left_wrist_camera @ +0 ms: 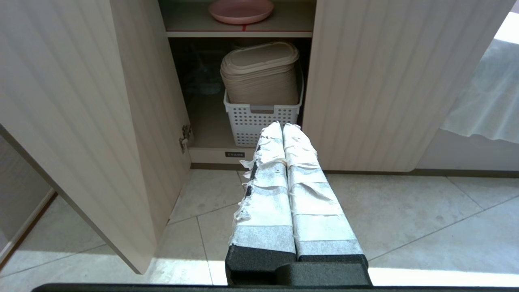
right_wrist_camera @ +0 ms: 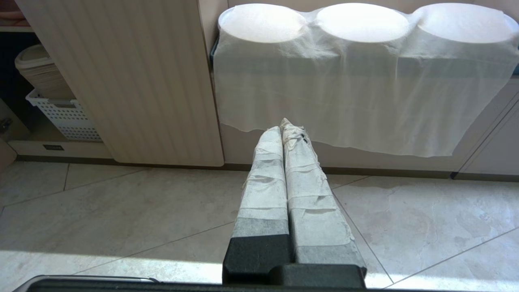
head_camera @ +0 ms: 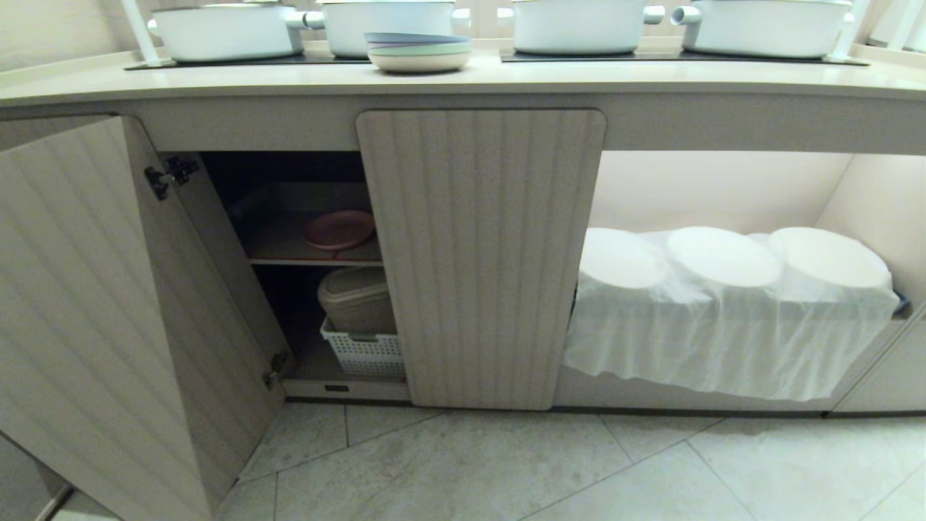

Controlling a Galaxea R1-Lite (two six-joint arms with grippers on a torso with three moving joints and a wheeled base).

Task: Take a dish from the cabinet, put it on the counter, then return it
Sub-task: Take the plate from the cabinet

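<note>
The pink dish (head_camera: 338, 229) (left_wrist_camera: 241, 11) lies on the red-edged inner shelf of the cabinet (head_camera: 480, 253), whose left door (head_camera: 94, 311) stands swung open while the right door is closed. Above runs the counter (head_camera: 463, 79) with its black cooktop panels. My left gripper (left_wrist_camera: 282, 126) is shut and empty, hanging low over the floor, short of the open cabinet and pointing at the white basket. My right gripper (right_wrist_camera: 282, 125) is also shut and empty, low in front of the draped recess. Neither arm shows in the head view.
A white perforated basket (head_camera: 362, 351) (left_wrist_camera: 261, 117) with stacked beige lidded containers (left_wrist_camera: 259, 73) fills the cabinet bottom. A blue-topped pastel plate stack (head_camera: 419, 51) and several white pots (head_camera: 579, 25) sit on the counter. White-draped plates (head_camera: 723, 289) fill the right recess. Tiled floor (head_camera: 506, 470) lies below.
</note>
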